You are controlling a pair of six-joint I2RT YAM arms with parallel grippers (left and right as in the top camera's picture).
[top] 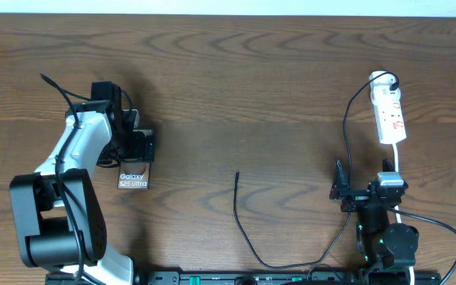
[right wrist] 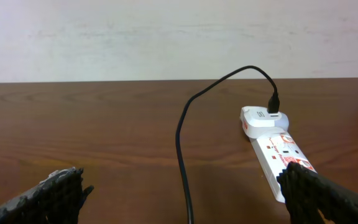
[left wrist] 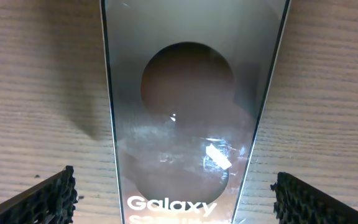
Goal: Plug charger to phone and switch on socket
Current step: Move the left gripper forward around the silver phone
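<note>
Left claw [left wrist: 179, 196] apart astride the phone [left wrist: 188, 124]; right claw [right wrist: 182, 186] apart, socket just ahead, charger beyond.

The dark wooden table [top: 228, 71] carries the phone [top: 132, 180], the charger [top: 235, 198] and the socket [top: 391, 117].

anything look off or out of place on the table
Nothing spilled or damaged. The long thin black charger cable lies loose mid-table, its plug tip apart from the flat glossy brownish-grey phone, not plugged in.
</note>
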